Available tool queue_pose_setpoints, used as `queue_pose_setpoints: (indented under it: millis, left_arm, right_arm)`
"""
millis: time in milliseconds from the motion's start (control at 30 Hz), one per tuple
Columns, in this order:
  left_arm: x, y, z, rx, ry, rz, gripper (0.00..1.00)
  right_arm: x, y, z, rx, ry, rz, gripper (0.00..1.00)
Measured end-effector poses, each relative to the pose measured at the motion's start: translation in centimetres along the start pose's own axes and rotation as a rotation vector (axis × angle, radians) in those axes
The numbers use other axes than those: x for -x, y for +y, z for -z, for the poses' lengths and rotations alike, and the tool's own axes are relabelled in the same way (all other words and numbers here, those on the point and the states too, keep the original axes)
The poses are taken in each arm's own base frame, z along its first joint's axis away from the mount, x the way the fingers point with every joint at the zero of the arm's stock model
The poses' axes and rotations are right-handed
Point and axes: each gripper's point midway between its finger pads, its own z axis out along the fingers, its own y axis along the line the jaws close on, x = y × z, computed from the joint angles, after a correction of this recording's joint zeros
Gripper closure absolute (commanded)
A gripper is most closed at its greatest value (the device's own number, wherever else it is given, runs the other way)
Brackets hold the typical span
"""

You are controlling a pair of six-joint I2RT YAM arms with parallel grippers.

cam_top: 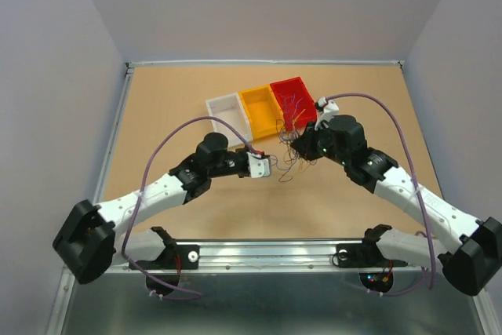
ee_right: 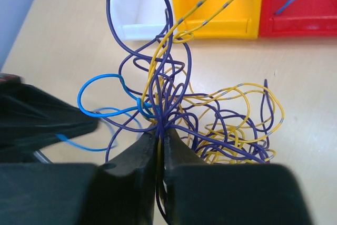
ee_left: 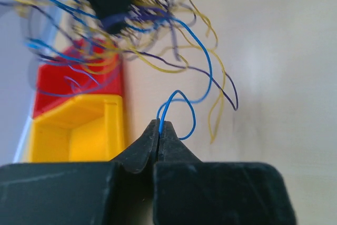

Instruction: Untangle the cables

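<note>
Left wrist view: the left gripper [ee_left: 159, 126] is seen pinched on one blue wire [ee_left: 185, 100], just in front of the yellow bin [ee_left: 73, 130]. The cables [ee_right: 210, 125] are clamped in the right gripper [ee_right: 160, 136], right of that bin's front. Pull-apart step judged in hand; next, the blue strand needs drawing leftward, gently, without tightening knots.

We see a tan table [cam_top: 172, 209] framed by a metal rim [cam_top: 114, 139]. Three open bins stand on it toward the far side, side by side and touching, in a row that slants back toward the right: a white bin [cam_top: 229, 119], then a yellow bin [cam_top: 261, 111], then a red bin [cam_top: 284, 88]. Just in front of them a tangle of cables [cam_top: 289, 154] hangs over the bare board; we cannot tell whether its lowest loops touch it.
</note>
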Motion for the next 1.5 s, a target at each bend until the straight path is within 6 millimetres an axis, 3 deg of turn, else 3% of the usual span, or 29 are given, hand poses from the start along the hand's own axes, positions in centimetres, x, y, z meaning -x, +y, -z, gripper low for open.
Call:
queue_pose_setpoints:
  millis: [67, 100, 133, 233, 333, 433, 500, 667, 767, 867, 967, 1067, 1100, 1233, 1333, 1400, 1500]
  left_arm:
    - [3.7, 0.9, 1.6, 0.006, -0.074, -0.018, 1.0]
    - [5.1, 1.4, 2.2, 0.014, -0.105, -0.031, 1.0]
    - [7.1, 1.7, 3.1, 0.005, -0.149, -0.045, 1.0]
    - [11.4, 1.8, 5.4, -0.025, -0.244, -0.086, 1.0]
    - [12.8, 0.9, 6.5, -0.064, -0.282, -0.096, 1.0]
    - [12.3, -0.1, 6.7, -0.109, -0.272, -0.074, 1.0]
    - [11.9, -0.7, 6.7, -0.133, -0.261, -0.059, 1.0]
    - [12.2, -1.6, 6.9, -0.18, -0.268, -0.026, 1.0]
    - [13.7, -1.1, 7.6, -0.185, -0.291, -0.023, 1.0]
    - [16.8, 0.5, 8.8, -0.158, -0.332, -0.04, 1.0]
    - [21.4, 3.3, 10.4, -0.117, -0.388, -0.067, 1.0]
    - [25.8, 6.0, 11.8, -0.069, -0.445, -0.086, 1.0]
    - [26.3, 6.4, 12.0, -0.063, -0.45, -0.083, 1.0]
    - [29.9, 8.7, 13.1, -0.03, -0.493, -0.059, 1.0]
    - [32.2, 10.3, 14.0, 0.002, -0.518, -0.039, 1.0]
    - [33.8, 11.7, 14.9, 0.051, -0.534, -0.029, 1.0]
    - [35.8, 13.9, 17.2, 0.168, -0.554, -0.019, 1.0]
  right_arm:
    - [-0.6, -0.3, 1.0, -0.004, -0.013, -0.01, 0.53]
    - [-0.8, -0.4, 1.9, -0.009, -0.021, -0.02, 0.45]
    - [-0.9, -0.4, 3.0, -0.008, -0.033, -0.022, 0.25]
    - [-0.1, -0.5, 5.9, -0.022, -0.092, -0.026, 0.02]
    - [1.0, -0.4, 8.5, -0.026, -0.166, -0.019, 0.05]
    - [1.8, 0.2, 10.6, 0.01, -0.224, 0.012, 0.06]
    - [1.9, 1.2, 11.0, 0.068, -0.226, 0.055, 0.07]
    - [0.1, 3.7, 8.3, 0.233, -0.105, 0.156, 0.15]
    - [-1.3, 4.7, 5.7, 0.316, -0.024, 0.17, 0.2]
    - [-1.7, 5.8, 4.4, 0.396, -0.013, 0.177, 0.21]
    - [-1.0, 7.7, 3.6, 0.49, -0.05, 0.215, 0.22]
    - [-1.4, 8.9, 2.2, 0.558, -0.059, 0.246, 0.28]
    - [-1.9, 9.1, 1.5, 0.571, -0.058, 0.25, 0.36]
    - [-5.7, 8.9, -1.4, 0.569, 0.036, 0.238, 0.52]
    - [-8.6, 8.4, -3.0, 0.538, 0.115, 0.231, 0.75]
    - [-9.1, 7.9, -3.3, 0.504, 0.118, 0.23, 0.78]
    - [-9.0, 7.0, -3.6, 0.436, 0.093, 0.226, 0.75]
